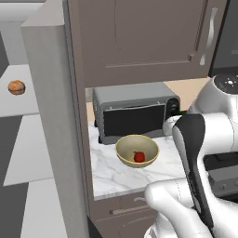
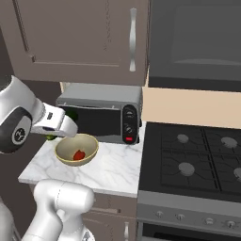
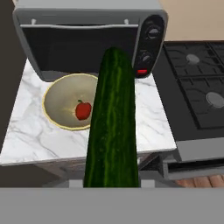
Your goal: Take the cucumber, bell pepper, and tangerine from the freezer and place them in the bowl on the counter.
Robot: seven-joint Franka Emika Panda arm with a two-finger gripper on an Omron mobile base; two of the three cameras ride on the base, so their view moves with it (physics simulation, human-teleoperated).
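I count one of three items delivered. The red pepper already lies inside the bowl, a little toward 6 o'clock of its centre in the left base view. The bowl sits on the marble table, just in front of the microwave.

I am carrying the second item now: my tool is clamped on the cucumber, which juts forward along the hand view, its far tip reaching past the bowl, up by the microwave's front. It has not been released yet.

The tangerine is left to fetch. It rests on a pale freezer shelf, at 9 o'clock of the left base view, well apart from the bowl.
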